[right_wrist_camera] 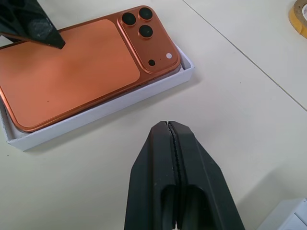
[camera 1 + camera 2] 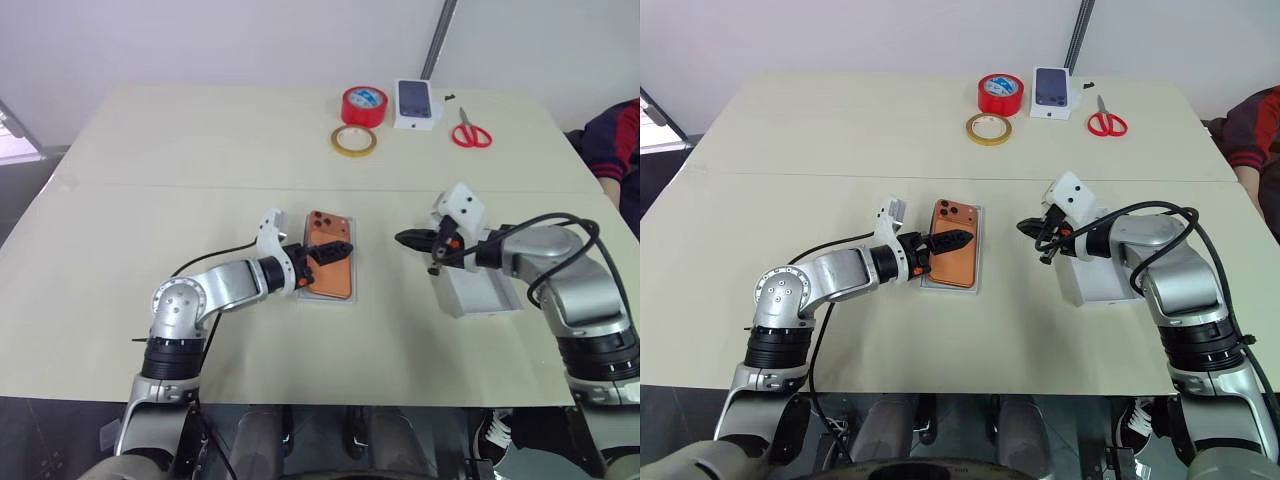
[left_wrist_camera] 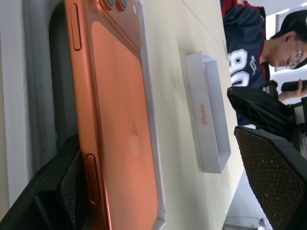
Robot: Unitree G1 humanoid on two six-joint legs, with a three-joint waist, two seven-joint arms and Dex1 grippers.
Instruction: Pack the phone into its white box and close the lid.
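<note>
The phone (image 1: 72,67) lies in the white box (image 1: 103,108); our left gripper (image 2: 952,240) is spread above it, our right gripper (image 1: 175,158) pressed together. At three o'clock lies the lid (image 2: 478,292). A careless withdrawal could unseat the phone.

From my station the phone (image 1: 72,72) shows a smooth, matt orange-copper back with a satin metallic sheen, its lenses glossy black. I read the white box (image 1: 100,111) and the lid (image 3: 211,120) as matt cardboard. The table (image 2: 200,140) is smooth, matt cream. My right gripper (image 1: 173,143) has smooth black plastic fingers, my left gripper's fingers (image 3: 273,177) finely textured pads
</note>
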